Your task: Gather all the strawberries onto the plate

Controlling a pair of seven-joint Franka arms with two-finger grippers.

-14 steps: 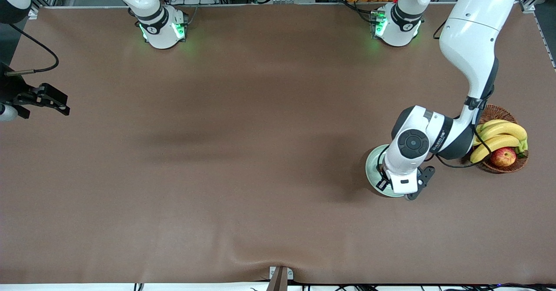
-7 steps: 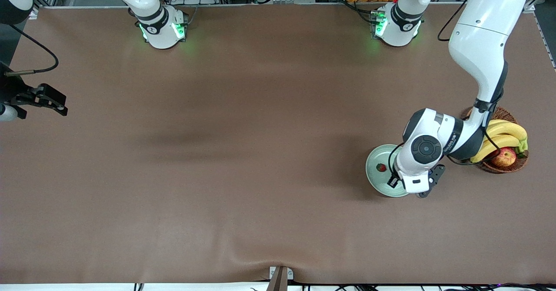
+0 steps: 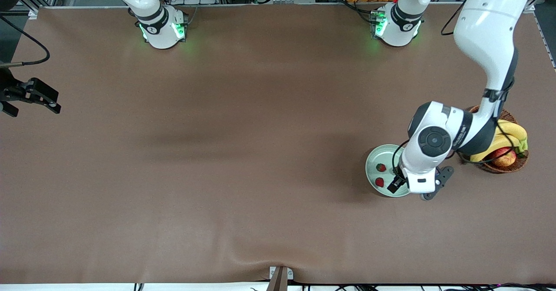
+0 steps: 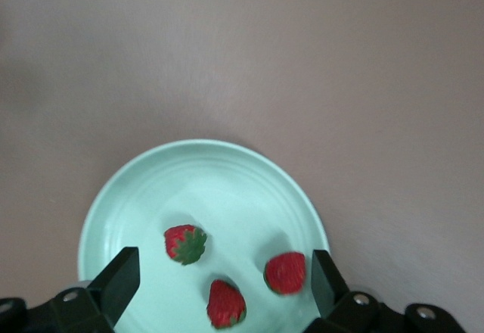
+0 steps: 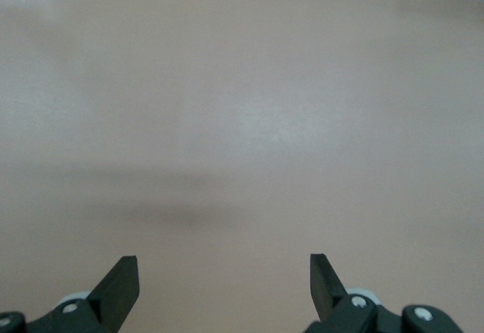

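Brown table [image 3: 243, 152], wide and bare in the middle, with both arm bases along its robot edge. Toward the left arm's end: mint plate [image 3: 374, 157] flat on the cloth, and just beside it a wicker basket [image 3: 519, 164] holding bananas [image 3: 512, 131] and an apple [image 3: 504, 157]. Three strawberries [image 4: 185, 243] lying in the plate [image 4: 227, 182], all inside the rim, each apart from the others; two of them [image 3: 381, 167] plain in the front view, the third hidden under the wrist. Left gripper [image 3: 397, 183] hanging over the plate's edge on the basket side, fingers [image 4: 121, 280] spread wide, nothing between them, berries lying loose below [image 4: 219, 291]. Right gripper [image 3: 43, 97] out over the table's edge at the right arm's end, waiting, fingers [image 5: 121, 280] spread wide and empty, only brown cloth under it [image 5: 223, 287]. Rack with cables and some orange items along the robot edge, off the table.
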